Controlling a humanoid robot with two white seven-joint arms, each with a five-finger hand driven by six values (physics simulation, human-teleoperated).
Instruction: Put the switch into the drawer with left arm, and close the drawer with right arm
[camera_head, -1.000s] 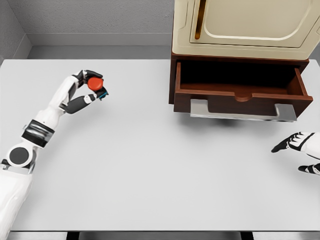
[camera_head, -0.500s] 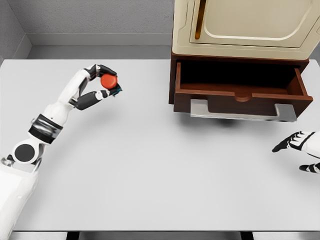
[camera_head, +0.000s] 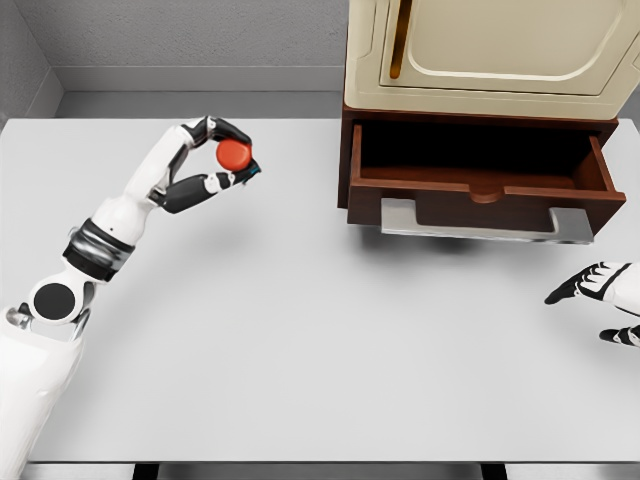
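A: Widest thing in sight?
B: White tabletop (camera_head: 300, 340), filling nearly the whole head view, grey wall behind its far edge.

A: Next?
B: Cream cabinet (camera_head: 490, 55) standing at the far right corner of the tabletop, cut off by the top edge of the picture. Below it a brown drawer (camera_head: 480, 190), pulled out toward the near edge, dark and open inside. Grey metal handle (camera_head: 485, 225) across the drawer's front, jutting out over the tabletop.

A: And the arms?
B: Left arm coming in from the lower left corner, reaching up and across toward the far edge. Left hand (camera_head: 205, 165) raised over the far left part of the tabletop, well apart from the drawer, shadow below it on the white surface. Fingers curled, thumb and fingertips pinching the switch.

A: Right side?
B: Right hand (camera_head: 600, 295) at the right edge of the tabletop, near the drawer's front corner but not touching it. Only partly in frame; dark-tipped fingers stretched out loosely, nothing held.

A: Smallest?
B: Switch (camera_head: 235, 154), a round red button with a bit of blue at its side, held off the tabletop in the left hand.
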